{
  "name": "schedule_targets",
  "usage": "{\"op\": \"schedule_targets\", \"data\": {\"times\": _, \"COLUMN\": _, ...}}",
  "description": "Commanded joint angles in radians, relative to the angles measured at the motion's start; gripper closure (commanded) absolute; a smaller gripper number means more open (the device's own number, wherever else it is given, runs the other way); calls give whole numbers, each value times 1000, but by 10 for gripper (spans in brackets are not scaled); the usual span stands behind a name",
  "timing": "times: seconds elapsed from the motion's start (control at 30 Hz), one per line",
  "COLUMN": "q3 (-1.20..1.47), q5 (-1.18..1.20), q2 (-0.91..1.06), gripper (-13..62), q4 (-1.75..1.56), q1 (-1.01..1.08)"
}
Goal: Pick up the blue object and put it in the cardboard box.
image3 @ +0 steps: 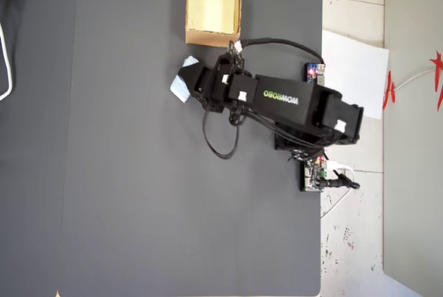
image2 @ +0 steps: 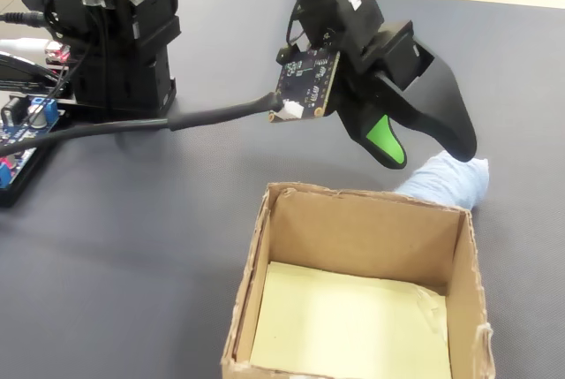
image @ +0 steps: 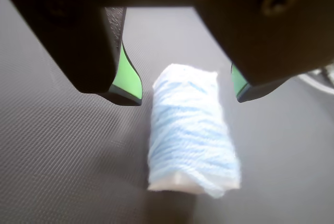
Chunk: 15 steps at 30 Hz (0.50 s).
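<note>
Dark grey mat (image3: 138, 193) covers most of the tabletop in the overhead view. On it the black Koch arm (image3: 291, 103), w/ "WOWROBO" lettering, reaches from its base at the mat's right edge toward upper left. White paper sheet (image3: 356, 75) lies off the mat just right of the arm.

Cardboard box (image2: 366, 220) sits open-topped w/ pale yellow floor; in the overhead view it's at the mat's top edge (image3: 213, 34), near the arm's tip.

Gripper (image: 185, 96) hangs just above the mat, jaws spread wide, green-padded tips either side of the blue object (image: 193, 135) w/ clear gaps both sides, nothing held.

Blue object: pale blue-white yarn-like roll lying flat on the mat. In the fixed view it's (image2: 446, 180) just behind the box's far right corner, under the gripper (image2: 424, 154). In the overhead view only part shows (image3: 181, 84), below-left of the box.
</note>
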Motion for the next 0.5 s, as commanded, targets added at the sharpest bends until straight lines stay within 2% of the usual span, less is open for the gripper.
{"op": "schedule_targets", "data": {"times": 0.0, "q3": -89, "q5": 48, "q2": -25, "gripper": 158, "q4": -9, "q1": 2}}
{"op": "schedule_targets", "data": {"times": 0.3, "q3": -161, "q5": 67, "q2": -192, "gripper": 168, "q4": -9, "q1": 6}}
{"op": "schedule_targets", "data": {"times": 0.47, "q3": -155, "q5": 75, "q2": -219, "gripper": 286, "q4": -9, "q1": 18}}
